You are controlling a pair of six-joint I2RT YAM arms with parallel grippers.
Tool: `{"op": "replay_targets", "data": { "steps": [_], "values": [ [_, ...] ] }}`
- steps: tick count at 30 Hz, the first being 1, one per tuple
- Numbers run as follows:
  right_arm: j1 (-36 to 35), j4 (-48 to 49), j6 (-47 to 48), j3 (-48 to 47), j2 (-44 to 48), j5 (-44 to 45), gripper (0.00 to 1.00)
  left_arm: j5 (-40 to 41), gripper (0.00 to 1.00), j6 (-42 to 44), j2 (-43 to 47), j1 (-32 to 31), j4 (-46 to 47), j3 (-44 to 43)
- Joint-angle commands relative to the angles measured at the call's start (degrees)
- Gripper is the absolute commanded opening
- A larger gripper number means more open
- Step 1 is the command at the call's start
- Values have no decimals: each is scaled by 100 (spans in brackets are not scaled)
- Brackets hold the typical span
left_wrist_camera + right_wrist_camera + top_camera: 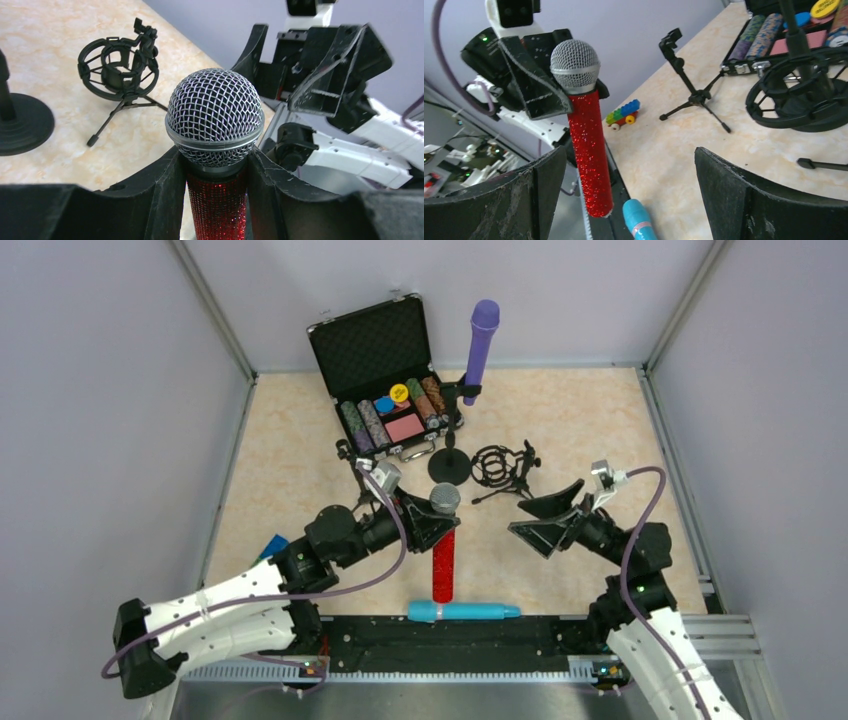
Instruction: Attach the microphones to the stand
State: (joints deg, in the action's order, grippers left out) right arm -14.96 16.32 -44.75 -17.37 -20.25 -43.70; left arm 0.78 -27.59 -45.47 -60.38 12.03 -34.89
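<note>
Red microphone [443,560], glittery with a silver mesh head up, is roughly upright at near centre, pinched just under the head by the left pincer [437,523]. Right pincer [547,519] is spread wide, holds nothing, and faces it from the right. Purple microphone [481,340] stands clipped on the stand [450,468], far centre. Blue microphone [465,612] lies along the near edge of the surface [600,420]. Open black case [370,345], left of the stand with its lid up, holds rows of chips and a pink block. Chip lettering is unreadable. There is open room on the right side.
</note>
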Motion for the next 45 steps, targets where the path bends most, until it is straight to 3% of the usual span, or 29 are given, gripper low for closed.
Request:
{"op": "replay_targets", "data": {
  "steps": [1,9,25,31,39,45],
  "values": [
    [-94,1609,-860,347,-74,-376,95,-567,0,-676,-66,269,1312,193],
    [-561,2127,-968,466,-566,-295,93,-1156,0,-974,-458,513,1737,159],
    [-2903,3997,-527,340,-2901,705,80,-1777,0,-1261,-892,624,2224,110],
    [-3328,5024,-656,345,-3560,1081,69,-1770,0,-1266,-852,629,2241,155],
    [-3637,5514,-688,141,-4268,1118,61,-1783,0,-1273,-801,633,2208,206],
    [-3636,5471,-623,170,-4177,1241,57,-1716,0,-1272,-729,633,2042,241]
  ]
}}
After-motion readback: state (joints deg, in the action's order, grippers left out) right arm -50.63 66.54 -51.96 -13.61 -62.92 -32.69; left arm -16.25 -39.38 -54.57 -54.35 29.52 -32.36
